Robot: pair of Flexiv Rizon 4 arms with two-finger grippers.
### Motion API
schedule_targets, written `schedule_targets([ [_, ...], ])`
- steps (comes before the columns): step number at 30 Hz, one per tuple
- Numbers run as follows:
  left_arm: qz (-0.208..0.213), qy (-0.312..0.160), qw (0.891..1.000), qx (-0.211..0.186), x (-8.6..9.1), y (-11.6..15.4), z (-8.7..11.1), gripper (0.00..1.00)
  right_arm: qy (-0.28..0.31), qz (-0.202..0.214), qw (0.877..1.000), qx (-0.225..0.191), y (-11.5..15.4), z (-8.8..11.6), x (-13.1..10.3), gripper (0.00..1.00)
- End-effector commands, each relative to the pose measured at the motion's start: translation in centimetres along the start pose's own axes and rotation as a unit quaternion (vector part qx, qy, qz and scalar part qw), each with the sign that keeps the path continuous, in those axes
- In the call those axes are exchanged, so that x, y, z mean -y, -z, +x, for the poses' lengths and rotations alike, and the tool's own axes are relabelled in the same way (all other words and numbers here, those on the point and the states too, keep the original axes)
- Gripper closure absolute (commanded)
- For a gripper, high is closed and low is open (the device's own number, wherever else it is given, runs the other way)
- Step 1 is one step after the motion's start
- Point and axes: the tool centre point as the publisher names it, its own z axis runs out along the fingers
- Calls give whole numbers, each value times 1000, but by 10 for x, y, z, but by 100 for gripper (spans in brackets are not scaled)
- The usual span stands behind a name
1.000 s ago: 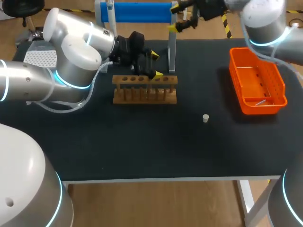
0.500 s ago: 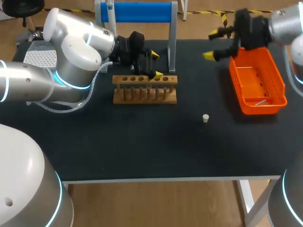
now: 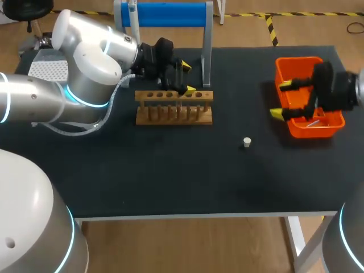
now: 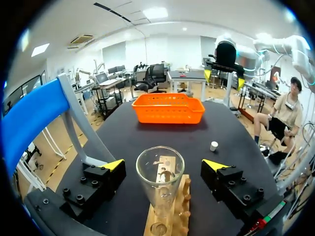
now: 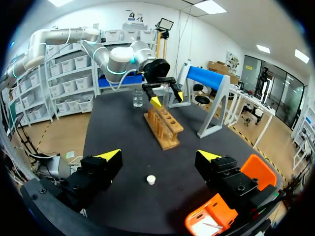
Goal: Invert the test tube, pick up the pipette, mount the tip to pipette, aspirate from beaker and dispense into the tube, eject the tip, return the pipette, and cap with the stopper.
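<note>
Stopper (image 3: pixel 247 142): upright on the table, front-right of the rack (image 3: pixel 173 108) | right gripper (image 3: pixel 283 99): empty, fingers spread, farther right of the rack over the orange basket (image 3: pixel 310 131), the nearer arm | left gripper (image 4: pixel 165 164): spread, untouching, around the test tube (image 4: pixel 160 182) in the rack.

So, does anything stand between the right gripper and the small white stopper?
Nothing visible. The right gripper hangs open over the inner edge of the orange plastic basket; the small white stopper stands alone on bare black tabletop beyond that edge, with the wooden tube rack well aside.
</note>
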Motion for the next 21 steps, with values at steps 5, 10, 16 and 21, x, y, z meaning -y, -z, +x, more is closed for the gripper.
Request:
schedule_targets([
  [5, -1, 0, 1000, -1, 0, 0, 0, 0, -7, -9, 997, 71, 6, 40, 34, 0],
  [10, -1, 0, 1000, -1, 0, 0, 0, 0, -6, -5, 998, 65, -4, 39, 49, 0],
  [16, -1, 0, 1000, -1, 0, 0, 0, 0, -16, 8, 999, 49, -20, 35, 66, 0],
  [21, -1, 0, 1000, -1, 0, 0, 0, 0, -28, 16, 999, 33, -34, 34, 79, 0],
])
